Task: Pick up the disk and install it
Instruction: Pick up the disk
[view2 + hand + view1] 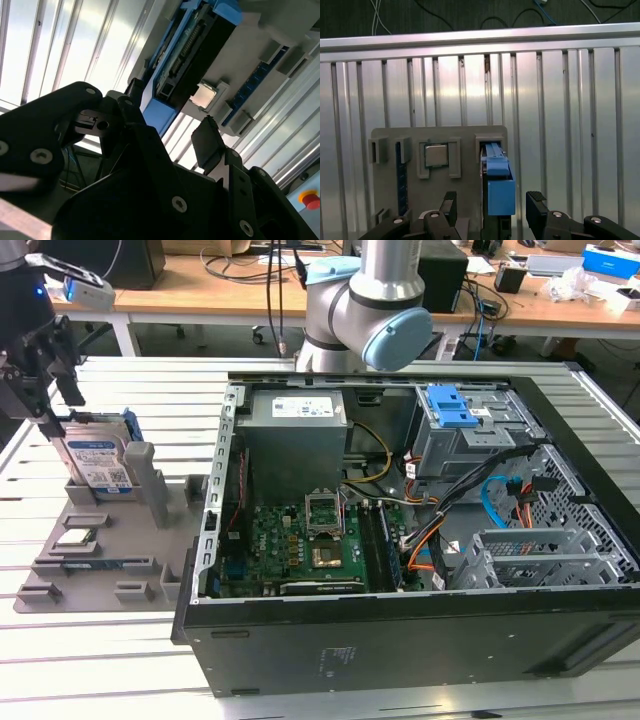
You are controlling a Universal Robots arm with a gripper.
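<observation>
While the disk [98, 462] stood upright in its tray [150, 545] slot, chip [76, 538] seated alongside, the gripper [492, 200] flanked it, open, holding nothing.
</observation>
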